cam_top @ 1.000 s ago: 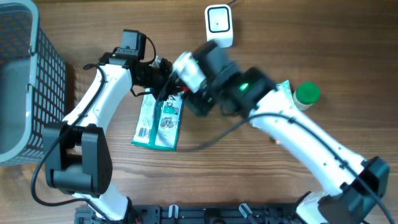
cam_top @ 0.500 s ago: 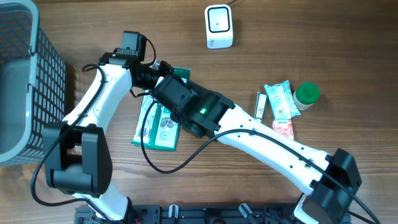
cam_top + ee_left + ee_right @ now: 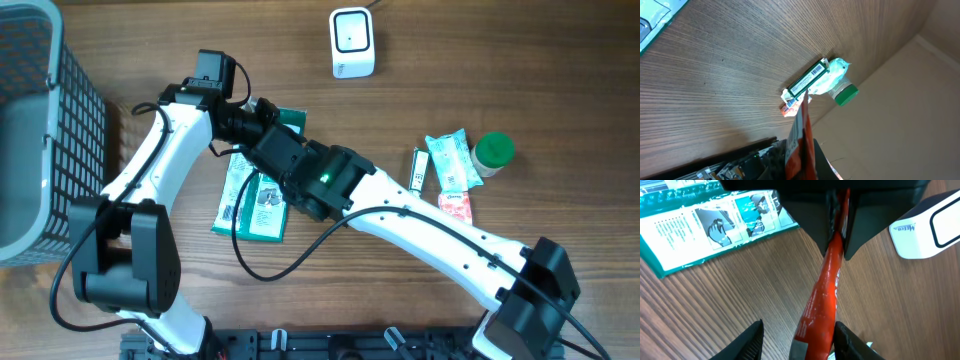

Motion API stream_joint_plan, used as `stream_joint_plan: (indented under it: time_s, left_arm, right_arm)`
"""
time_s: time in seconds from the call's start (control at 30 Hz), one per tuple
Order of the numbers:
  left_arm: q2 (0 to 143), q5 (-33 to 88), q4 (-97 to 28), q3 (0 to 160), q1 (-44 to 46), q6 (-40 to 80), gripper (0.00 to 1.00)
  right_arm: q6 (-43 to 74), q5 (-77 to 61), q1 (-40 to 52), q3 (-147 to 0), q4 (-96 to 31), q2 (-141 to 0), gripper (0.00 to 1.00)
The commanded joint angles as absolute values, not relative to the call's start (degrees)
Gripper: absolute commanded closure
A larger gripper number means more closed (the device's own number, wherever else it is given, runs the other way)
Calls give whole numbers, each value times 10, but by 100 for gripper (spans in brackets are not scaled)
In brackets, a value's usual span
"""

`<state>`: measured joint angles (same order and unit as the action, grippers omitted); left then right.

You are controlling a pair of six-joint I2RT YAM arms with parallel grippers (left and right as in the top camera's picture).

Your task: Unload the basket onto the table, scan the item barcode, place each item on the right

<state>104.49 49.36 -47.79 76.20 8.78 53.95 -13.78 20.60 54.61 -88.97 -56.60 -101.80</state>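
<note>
Swung in from right with right gripper [image 3: 802,340]; now straddling red packet [image 3: 822,300], jaws parted, narrowing, no contact yet. Clenched in left gripper [image 3: 839,230], well short of white scanner [image 3: 352,42]. Handover likely, scan pending.

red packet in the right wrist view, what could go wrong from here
1. The red packet is pinched at one end only by the left tool. It hangs slanted between the open fingers of the right tool, so closing may catch just an edge or crumple it.
2. Both tools sit close together above the teal pack, so they could bump each other.
</note>
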Motion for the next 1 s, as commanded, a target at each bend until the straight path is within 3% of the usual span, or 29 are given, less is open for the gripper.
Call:
stream_joint_plan:
  time_s: [0.0,0.1,0.23,0.33,0.4,0.43,0.47,0.53,0.57,0.63,0.97]
  left_arm:
    - [1051,494,-479,760,85,545,96]
    - [1051,494,-478,760,85,545,96]
    - [1051,494,-479,760,85,545,96]
    - [1051,494,-478,760,85,545,96]
    - [1051,494,-478,760,85,545,96]
    - [1051,494,-479,760,85,545,91]
    - [1051,494,-478,760,85,545,79]
    - [1051,494,-471,760,85,539,31]
    - [1051,494,-457,760,84,522,17]
    - [1051,494,-443,760,80,497,0]
    - [1051,422,-429,760,24,421,0]
  right_arm:
    - [-128,200,543,-884,-573,-1028,54]
    - [-129,201,543,-884,-573,-1028,60]
    - [-129,201,543,-884,-572,-1028,83]
    - [-128,200,542,-884,-571,-1028,96]
    - [-119,194,535,-884,-570,-1028,96]
    - [-117,189,531,-884,-569,-1028,96]
    - [-118,180,526,-884,-568,-1028,96]
    - [-114,161,516,-884,-568,-1028,96]
    - [-109,150,509,-884,-567,-1028,96]
    - [-97,130,498,-884,-564,-1028,96]
    - [22,-126,400,-884,-557,-1051,96]
